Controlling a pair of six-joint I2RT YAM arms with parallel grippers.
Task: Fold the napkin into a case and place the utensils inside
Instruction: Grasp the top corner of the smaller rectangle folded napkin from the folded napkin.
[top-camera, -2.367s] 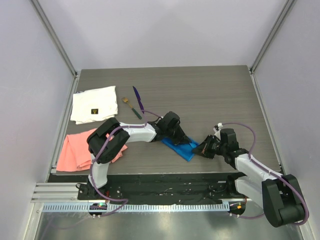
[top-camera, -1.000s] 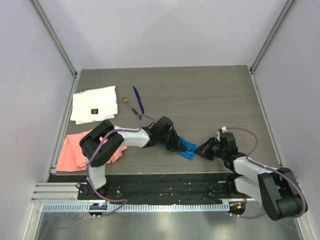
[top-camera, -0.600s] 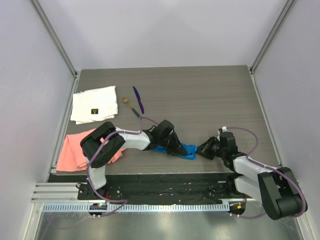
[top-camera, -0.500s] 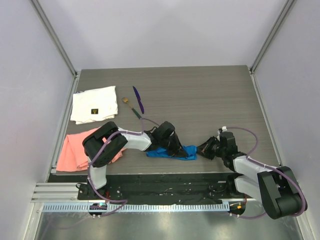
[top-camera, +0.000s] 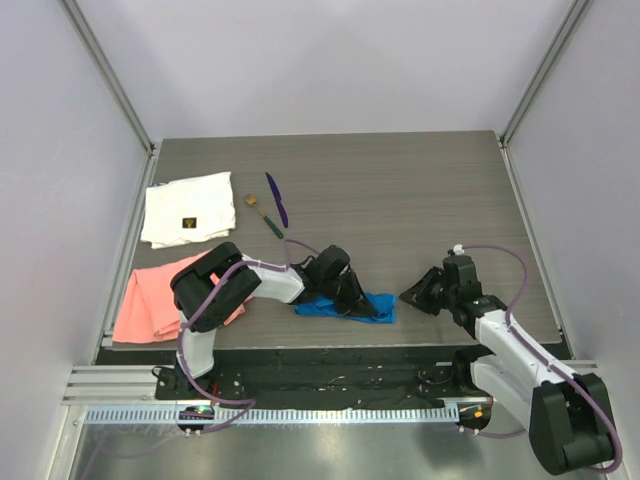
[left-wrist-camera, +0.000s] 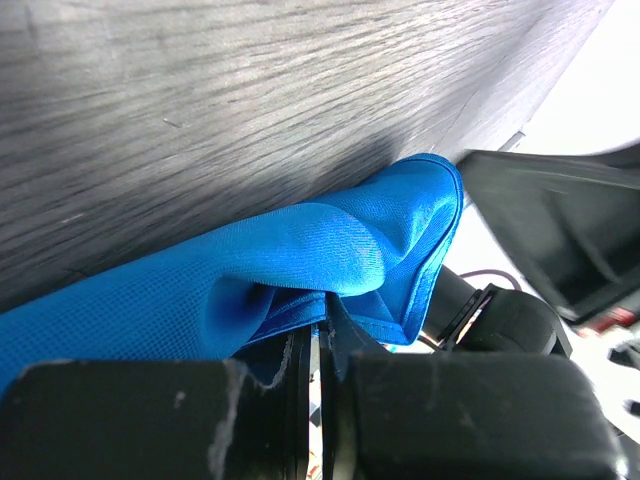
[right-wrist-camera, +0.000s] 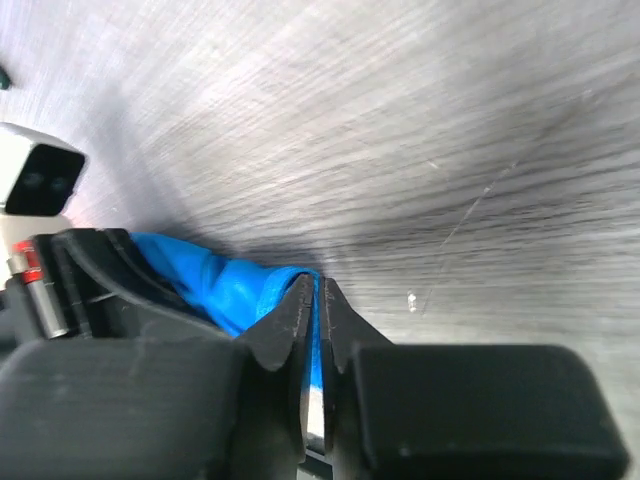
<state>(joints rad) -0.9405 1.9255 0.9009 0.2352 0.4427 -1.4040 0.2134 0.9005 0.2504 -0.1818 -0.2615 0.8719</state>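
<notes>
The bright blue napkin (top-camera: 375, 304) lies as a narrow, bunched strip near the table's front edge. My left gripper (top-camera: 350, 300) is low over its middle, shut on a fold of the cloth; in the left wrist view (left-wrist-camera: 322, 325) the napkin (left-wrist-camera: 300, 250) drapes over the jaws. My right gripper (top-camera: 405, 297) is at the strip's right end, jaws just starting to open, just off the napkin's blue edge (right-wrist-camera: 215, 280). The purple utensil (top-camera: 276, 200) and the green-handled, tan-ended utensil (top-camera: 264, 216) lie side by side at the back left, untouched.
A white cloth with a small dark label (top-camera: 187, 208) lies at the back left. A salmon-pink cloth (top-camera: 160, 300) lies at the front left. The table's front edge (top-camera: 330, 345) runs just below the napkin.
My left gripper has pulled the napkin toward the front edge, turning it from a slanted patch into a flat narrow strip. My right gripper shifted a little sideways near its right end.
</notes>
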